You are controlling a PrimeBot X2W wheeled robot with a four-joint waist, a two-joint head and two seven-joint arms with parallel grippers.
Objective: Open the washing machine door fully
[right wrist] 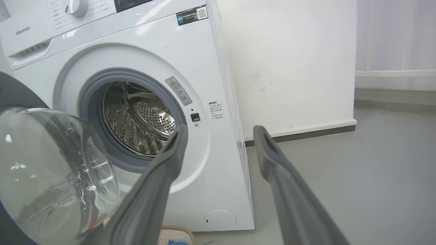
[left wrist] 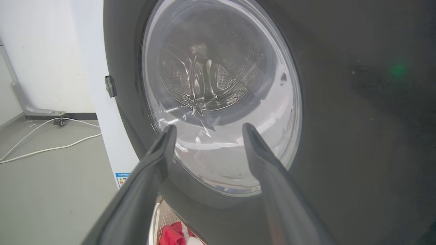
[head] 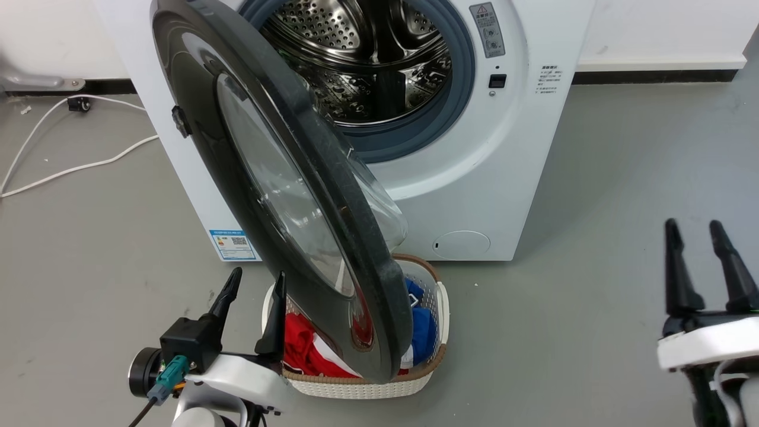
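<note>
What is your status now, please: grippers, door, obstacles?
Left gripper open, facing washing machine door, gripping nothing. Right gripper open, well clear. Door part open, drum exposed. Laundry basket on floor beneath door's lower edge.

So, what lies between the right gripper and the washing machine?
Bare grey floor; nothing stands between the right gripper and the washing machine, as the head view shows.

Left tool (head: 258, 273) and right tool (head: 692, 223), fingers apart, pointing forward.
</note>
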